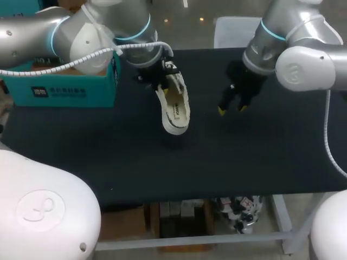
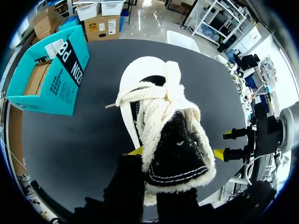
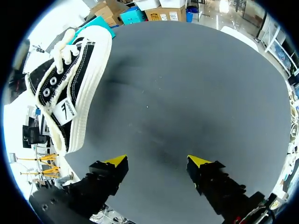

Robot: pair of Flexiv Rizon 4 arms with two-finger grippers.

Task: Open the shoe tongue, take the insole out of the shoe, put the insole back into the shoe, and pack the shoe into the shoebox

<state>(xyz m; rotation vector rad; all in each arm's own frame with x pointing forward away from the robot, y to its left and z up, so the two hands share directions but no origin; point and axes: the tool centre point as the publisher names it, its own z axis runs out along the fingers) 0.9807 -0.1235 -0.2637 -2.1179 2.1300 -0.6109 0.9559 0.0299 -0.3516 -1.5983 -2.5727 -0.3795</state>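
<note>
A black-and-white lace-up shoe (image 1: 174,105) with a fleecy lining hangs tilted over the middle of the black table (image 1: 108,146), heel toward the front edge. My left gripper (image 1: 157,76) is shut on the front of its collar, by the tongue. In the left wrist view the shoe (image 2: 159,107) stretches ahead of the gripper (image 2: 175,154), and the tongue and collar hide part of the fingers. My right gripper (image 1: 232,108) is open and holds nothing, a short way right of the shoe. In the right wrist view its gripper (image 3: 156,163) is over bare table, with the shoe (image 3: 70,88) off to one side. The insole is visible inside the shoe.
An open teal shoebox (image 1: 65,81) stands at the table's back left, behind my left arm, and appears beside the shoe in the left wrist view (image 2: 46,74). My right gripper (image 2: 229,143) shows beyond the shoe there. Black tabletop lies around the shoe.
</note>
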